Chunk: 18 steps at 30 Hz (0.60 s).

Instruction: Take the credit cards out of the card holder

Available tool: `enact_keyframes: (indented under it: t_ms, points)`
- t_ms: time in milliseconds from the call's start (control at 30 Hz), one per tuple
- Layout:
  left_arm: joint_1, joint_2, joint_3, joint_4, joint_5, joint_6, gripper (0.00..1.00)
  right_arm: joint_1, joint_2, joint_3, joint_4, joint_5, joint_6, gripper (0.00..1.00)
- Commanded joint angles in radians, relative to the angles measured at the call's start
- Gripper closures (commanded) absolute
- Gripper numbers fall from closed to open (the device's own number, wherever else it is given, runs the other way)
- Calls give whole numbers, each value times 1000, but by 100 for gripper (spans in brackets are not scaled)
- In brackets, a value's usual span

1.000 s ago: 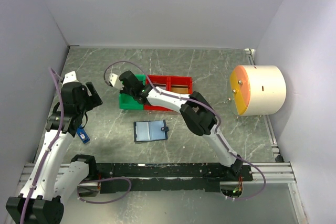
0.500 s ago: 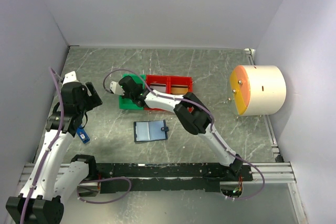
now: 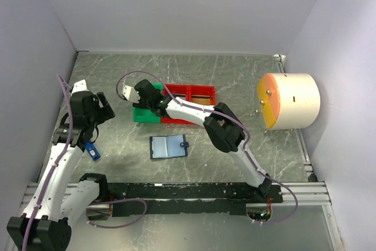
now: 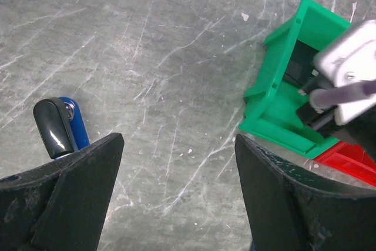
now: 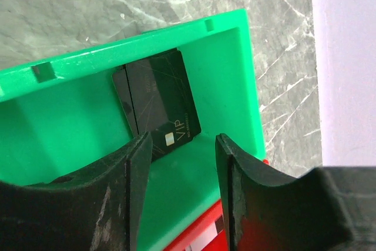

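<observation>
The card holder [image 3: 168,146] lies open on the table, blue-grey pockets up, with no gripper on it. My right gripper [image 3: 145,99] hangs over the green bin [image 3: 141,116]. In the right wrist view it [image 5: 182,142] is open and empty above the green bin's floor [image 5: 70,110]. Two dark credit cards [image 5: 157,101], one marked VIP, lie on the bin's floor just past the left finger. My left gripper [image 3: 104,111] is open and empty over bare table to the left, also in its wrist view [image 4: 176,151].
A red bin [image 3: 189,93] adjoins the green one; something tan-brown [image 3: 201,100] lies in its right compartment. A small blue tag [image 3: 92,151] lies by the left arm and shows in the left wrist view [image 4: 75,126]. A white cylinder with an orange face [image 3: 288,101] stands at the right.
The right arm swung slightly left over the green bin and came back. The left arm and the card holder stayed where they were.
</observation>
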Motion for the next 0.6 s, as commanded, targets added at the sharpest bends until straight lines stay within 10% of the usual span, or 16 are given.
enact_keyframes:
  t_ms: [0,567]
  points:
    - [5,2,-6,2,6,9,12,-2,-104,-46,9,-37,88,52]
    - [2,51,-18,30,143,44,14,-124,-792,-794,64,-151,1127,46]
